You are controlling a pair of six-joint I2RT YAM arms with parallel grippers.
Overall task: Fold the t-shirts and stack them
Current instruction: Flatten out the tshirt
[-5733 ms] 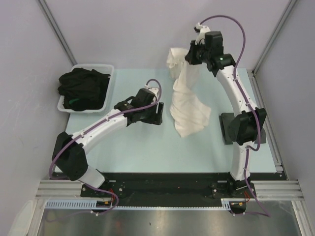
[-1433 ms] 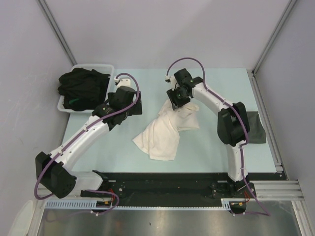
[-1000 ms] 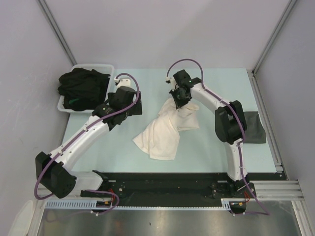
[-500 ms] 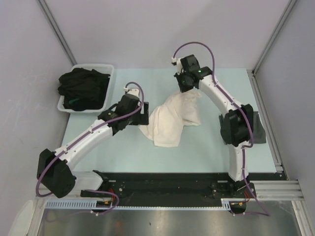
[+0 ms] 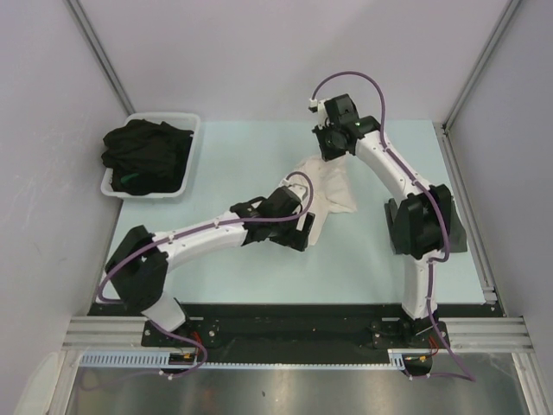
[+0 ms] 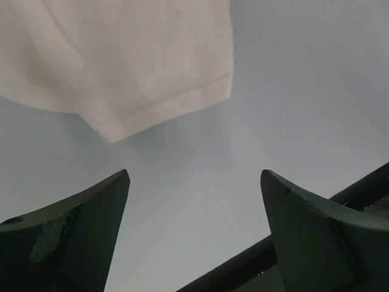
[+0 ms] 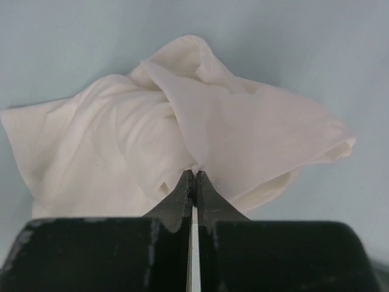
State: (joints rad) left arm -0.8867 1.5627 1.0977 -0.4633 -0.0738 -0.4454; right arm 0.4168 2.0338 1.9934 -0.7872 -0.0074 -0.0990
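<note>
Cream t-shirt half under left arm

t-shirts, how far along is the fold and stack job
Done: one dark t-shirt folded at the right. In hand: the crumpled cream t-shirt, pinched by the shut right tool, the open left tool just short of its hem. Left: folding it, plus the black t-shirts heaped in the white tub.

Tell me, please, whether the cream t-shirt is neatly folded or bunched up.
Bunched up: the cream t-shirt shows irregular wrinkles, with one ridge pinched by the shut right hand.
</note>
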